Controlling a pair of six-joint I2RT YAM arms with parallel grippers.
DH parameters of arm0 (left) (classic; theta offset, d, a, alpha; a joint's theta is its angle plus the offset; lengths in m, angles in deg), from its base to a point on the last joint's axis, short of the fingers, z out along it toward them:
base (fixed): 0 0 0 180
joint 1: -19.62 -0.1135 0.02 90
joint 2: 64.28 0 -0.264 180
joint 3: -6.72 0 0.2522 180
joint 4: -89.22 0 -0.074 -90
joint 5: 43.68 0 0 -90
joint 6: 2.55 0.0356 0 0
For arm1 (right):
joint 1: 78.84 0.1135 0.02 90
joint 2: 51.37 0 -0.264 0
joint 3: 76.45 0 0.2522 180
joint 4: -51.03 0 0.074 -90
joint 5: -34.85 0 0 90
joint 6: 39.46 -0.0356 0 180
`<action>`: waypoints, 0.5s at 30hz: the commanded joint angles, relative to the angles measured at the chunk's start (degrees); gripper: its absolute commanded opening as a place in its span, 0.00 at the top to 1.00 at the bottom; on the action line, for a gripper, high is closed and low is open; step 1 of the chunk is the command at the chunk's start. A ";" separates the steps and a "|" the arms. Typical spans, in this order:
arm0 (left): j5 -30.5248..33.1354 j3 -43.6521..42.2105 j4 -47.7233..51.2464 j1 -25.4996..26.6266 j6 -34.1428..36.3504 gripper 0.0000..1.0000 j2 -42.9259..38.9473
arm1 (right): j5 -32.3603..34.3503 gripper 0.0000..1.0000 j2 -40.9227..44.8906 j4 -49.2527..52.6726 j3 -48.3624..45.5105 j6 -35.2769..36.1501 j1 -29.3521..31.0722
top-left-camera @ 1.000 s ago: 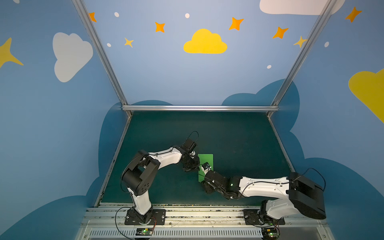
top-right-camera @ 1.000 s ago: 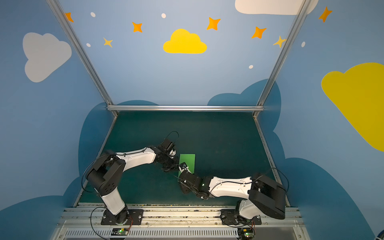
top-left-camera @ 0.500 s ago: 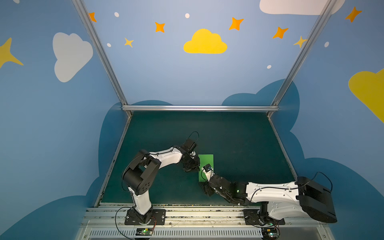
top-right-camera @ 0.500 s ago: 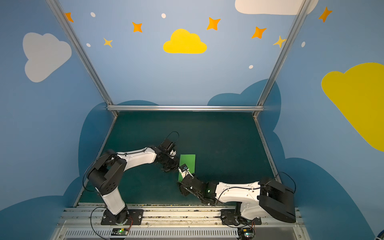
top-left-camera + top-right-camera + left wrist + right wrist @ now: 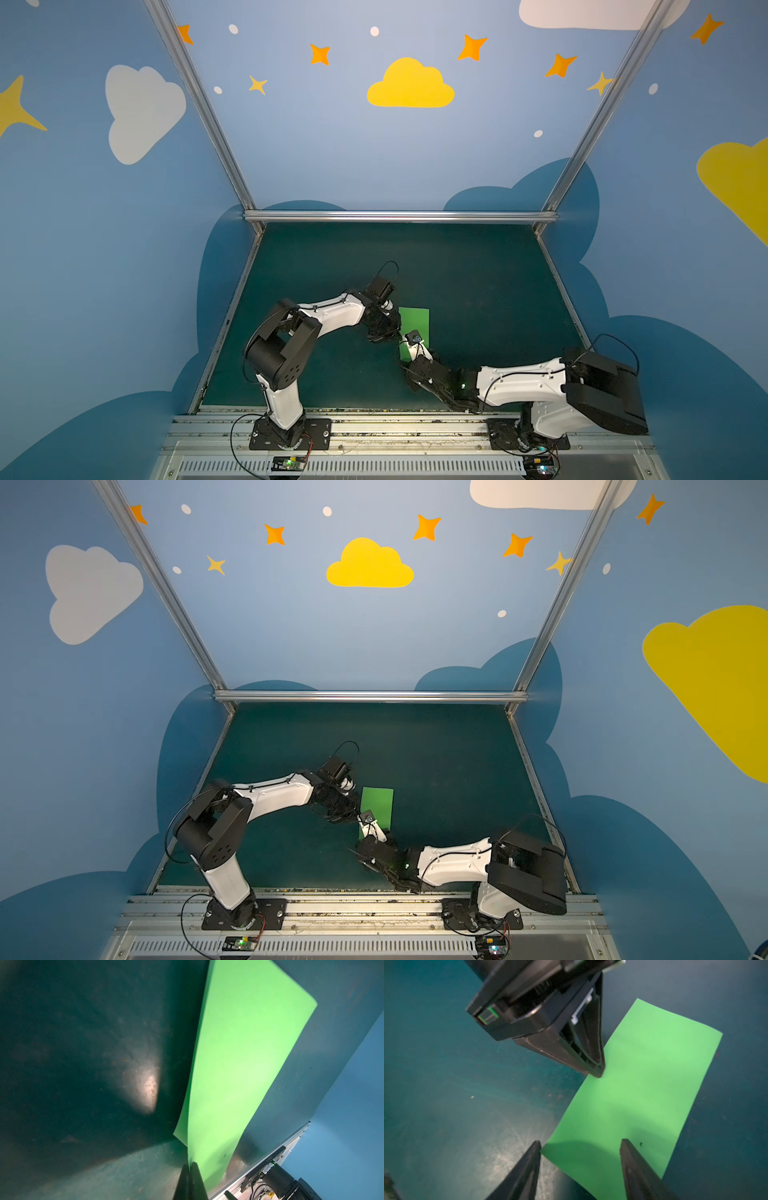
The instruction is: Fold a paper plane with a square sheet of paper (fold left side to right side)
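While the clenched left claw (image 5: 599, 1073) pins the folded edge of the square sheet of paper (image 5: 413, 328) on the desk (image 5: 478, 291), the spread, empty right claw (image 5: 580, 1145) straddles its near corner, so creasing seems underway and next calls for pressing flat.

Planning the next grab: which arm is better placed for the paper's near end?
Likely the right arm: its jaws stand open astride the paper at its near corner. The left arm has shut jaws pressing its long edge.
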 commanded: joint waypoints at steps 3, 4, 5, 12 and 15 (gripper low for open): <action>-0.36 0.84 1.02 -0.11 0.16 0.96 0.57 | 1.27 0.54 -0.87 -0.44 1.37 -1.17 -0.33; -0.55 0.83 0.90 -0.08 0.19 0.96 0.54 | 0.99 0.57 -0.71 -0.39 1.52 -1.08 -0.39; -0.53 0.88 0.86 -0.05 0.17 0.96 0.61 | 0.71 0.59 -0.66 -0.34 1.49 -0.98 -0.44; -0.64 0.89 0.84 -0.06 0.26 0.96 0.75 | -1.14 0.82 -0.05 0.05 2.11 -0.17 -0.70; -0.61 0.83 0.77 0.00 0.27 0.96 0.67 | -2.18 1.00 0.26 0.51 2.35 0.04 -0.87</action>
